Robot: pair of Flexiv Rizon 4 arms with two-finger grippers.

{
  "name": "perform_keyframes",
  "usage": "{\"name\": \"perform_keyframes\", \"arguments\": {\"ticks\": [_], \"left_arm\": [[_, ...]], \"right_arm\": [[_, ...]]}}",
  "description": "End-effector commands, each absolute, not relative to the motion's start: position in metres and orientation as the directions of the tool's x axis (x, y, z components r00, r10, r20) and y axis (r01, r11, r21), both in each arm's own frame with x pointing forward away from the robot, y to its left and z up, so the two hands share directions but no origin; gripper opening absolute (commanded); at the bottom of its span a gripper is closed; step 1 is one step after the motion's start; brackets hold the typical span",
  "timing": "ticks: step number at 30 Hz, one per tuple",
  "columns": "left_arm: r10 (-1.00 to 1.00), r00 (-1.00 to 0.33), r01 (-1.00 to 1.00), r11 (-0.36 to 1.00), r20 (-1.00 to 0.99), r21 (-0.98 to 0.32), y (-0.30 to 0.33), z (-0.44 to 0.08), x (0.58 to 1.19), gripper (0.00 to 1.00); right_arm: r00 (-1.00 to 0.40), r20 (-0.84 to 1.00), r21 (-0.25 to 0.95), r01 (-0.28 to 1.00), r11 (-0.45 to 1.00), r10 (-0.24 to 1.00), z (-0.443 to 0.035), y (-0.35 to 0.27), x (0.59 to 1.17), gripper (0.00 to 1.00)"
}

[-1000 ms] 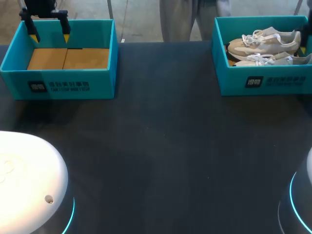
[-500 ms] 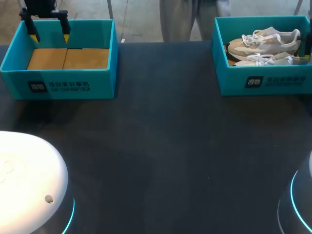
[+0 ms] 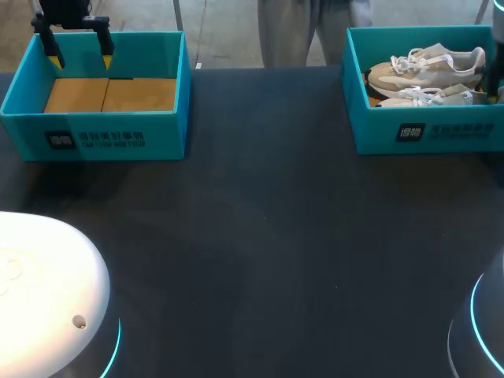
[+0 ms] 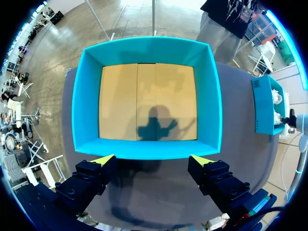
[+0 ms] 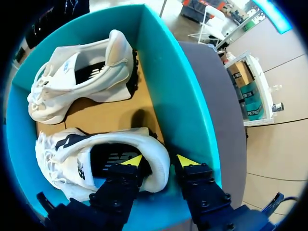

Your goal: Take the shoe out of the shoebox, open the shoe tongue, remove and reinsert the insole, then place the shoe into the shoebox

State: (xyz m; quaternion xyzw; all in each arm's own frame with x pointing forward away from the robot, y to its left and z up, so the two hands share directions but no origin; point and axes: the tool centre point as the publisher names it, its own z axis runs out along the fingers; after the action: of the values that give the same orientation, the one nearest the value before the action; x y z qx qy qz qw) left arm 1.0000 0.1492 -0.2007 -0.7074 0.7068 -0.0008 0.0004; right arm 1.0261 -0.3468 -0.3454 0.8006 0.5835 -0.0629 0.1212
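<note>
Two beige shoes with white laces lie in the blue shoebox (image 3: 425, 130) at the table's far right. In the right wrist view, the near shoe (image 5: 82, 149) has its heel between the fingers of my right gripper (image 5: 159, 161). One finger is inside the shoe opening and the other sits outside the heel, against the shoebox wall (image 5: 168, 82), so the gripper is closing on the heel. The far shoe (image 5: 82, 77) lies untouched. From the head camera, the near shoe (image 3: 429, 96) and far shoe (image 3: 425, 69) show beside my right arm (image 3: 494, 75). My left gripper (image 3: 79, 57) hangs open.
A second blue box (image 3: 94, 134) stands at the far left with only a bare cardboard floor, and my left gripper (image 4: 154, 159) hovers over the wall of this box (image 4: 149, 149). Dark table (image 3: 260, 236) stretches between the two boxes.
My right gripper has narrowed onto the near shoe's heel, and the right arm has come slightly further into the head view. The shoe's heel stayed where it was. The left arm stayed still.
</note>
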Motion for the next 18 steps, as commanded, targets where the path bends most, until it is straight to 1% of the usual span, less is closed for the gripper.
{"name": "perform_keyframes", "arguments": {"ticks": [1, 12, 18], "left_arm": [[-1.000, 0.001, -1.000, -0.001, 0.000, -0.001, 0.149, -0.200, 1.000, 1.00], [-1.000, 0.001, -1.000, -0.001, 0.000, -0.001, 0.149, -0.200, 1.000, 1.00], [-1.000, 0.001, -1.000, -0.001, 0.000, -0.001, 0.149, -0.200, 1.000, 1.00]], "right_arm": [[0.310, -0.248, 0.105, 0.951, -0.292, 0.918, -0.357, -0.350, 1.034, 0.40], [0.311, -0.258, 0.083, 0.950, -0.300, 0.915, -0.371, -0.354, 1.036, 0.40], [0.309, -0.269, 0.064, 0.951, -0.303, 0.912, -0.379, -0.352, 1.033, 0.38]]}}
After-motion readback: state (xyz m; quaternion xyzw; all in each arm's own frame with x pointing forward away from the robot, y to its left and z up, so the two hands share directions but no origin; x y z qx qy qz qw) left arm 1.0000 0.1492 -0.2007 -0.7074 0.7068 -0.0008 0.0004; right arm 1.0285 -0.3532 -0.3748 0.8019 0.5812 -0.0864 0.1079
